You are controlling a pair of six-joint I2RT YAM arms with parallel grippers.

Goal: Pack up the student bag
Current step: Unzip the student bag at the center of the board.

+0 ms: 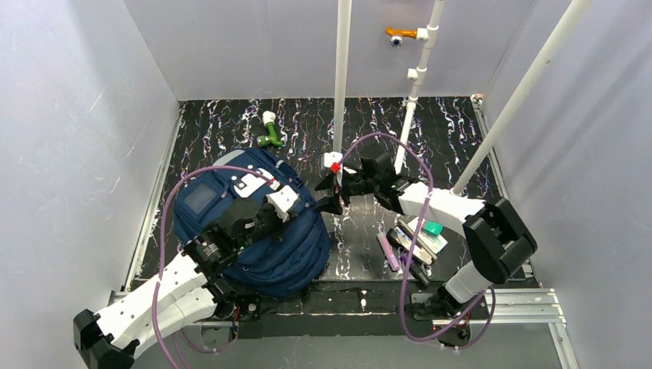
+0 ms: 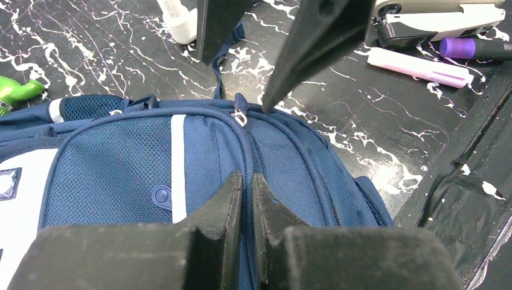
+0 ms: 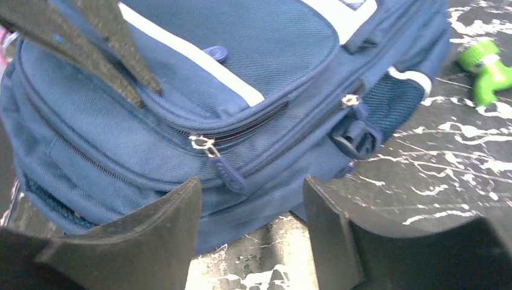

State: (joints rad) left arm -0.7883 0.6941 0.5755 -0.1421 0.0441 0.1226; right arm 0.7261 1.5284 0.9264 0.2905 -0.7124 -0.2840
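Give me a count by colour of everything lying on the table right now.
Navy: 1 (bag)
Green: 1 (toy)
Pink: 1 (pen)
Purple: 1 (marker)
White: 2 (stapler-like tool, box)
Teal: 1 (item)
Total: 7 that I can make out; the pile may hide more.

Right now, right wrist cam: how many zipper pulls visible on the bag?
2 on the student bag: one zipper pull mid-side, another near the black buckle. More may be hidden.
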